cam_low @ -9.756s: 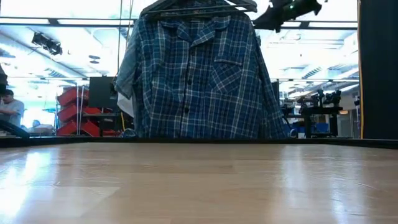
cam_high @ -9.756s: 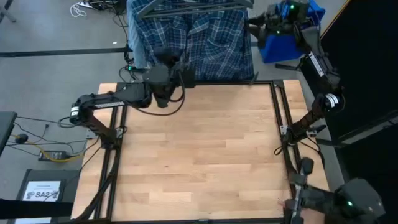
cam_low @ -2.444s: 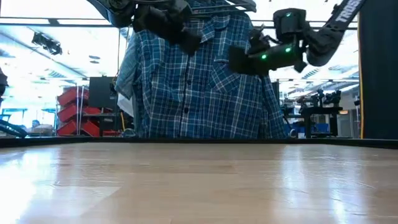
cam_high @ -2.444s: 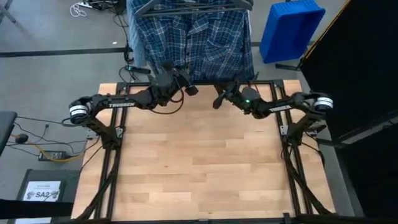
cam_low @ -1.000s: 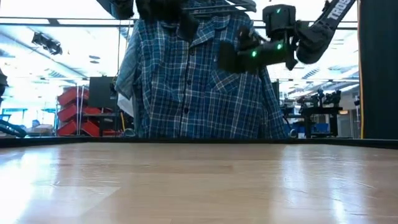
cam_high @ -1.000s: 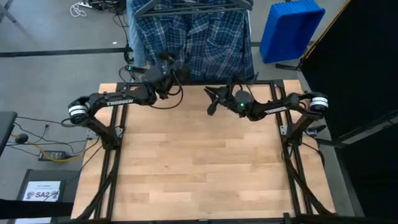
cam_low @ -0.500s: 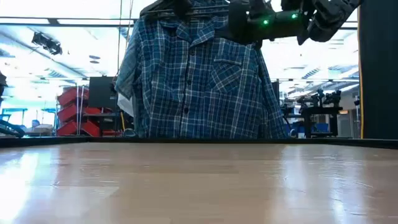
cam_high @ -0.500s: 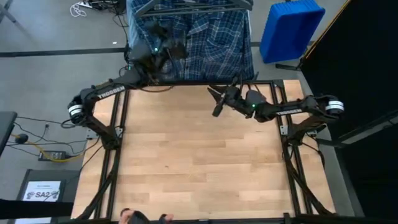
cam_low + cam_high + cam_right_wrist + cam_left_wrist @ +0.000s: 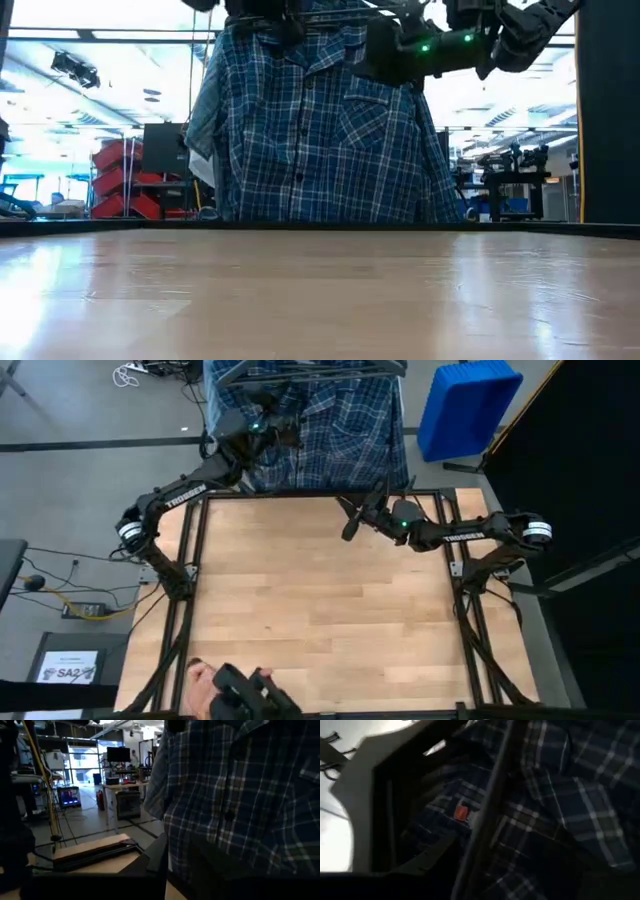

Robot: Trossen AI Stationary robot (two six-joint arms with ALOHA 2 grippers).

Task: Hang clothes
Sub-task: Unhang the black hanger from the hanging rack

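A dark blue plaid shirt [image 9: 320, 130] hangs from a dark hanger [image 9: 330, 10] on a rail just beyond the table's far edge, and a paler blue-grey cloth [image 9: 200, 110] shows behind its left side. My left gripper [image 9: 272, 426] is up at the shirt's collar and hanger. The left wrist view shows the collar [image 9: 560, 795], a red label [image 9: 461, 812] and a dark hanger bar [image 9: 490, 805] close up. My right gripper [image 9: 348, 520] hovers open over the table's far edge, in front of the shirt's chest [image 9: 240, 795].
A blue bin [image 9: 465, 405] stands on the floor beyond the table's far right corner. At the near edge a person's hand [image 9: 205, 680] reaches in with something dark [image 9: 250, 695]. The wooden tabletop [image 9: 320, 610] lies between the black side rails.
My left gripper has gone up and past the table's far edge to the plaid shirt's collar. My right gripper has risen and shifted a little toward the table's right edge, staying open. A person's hand has come in at the near edge.
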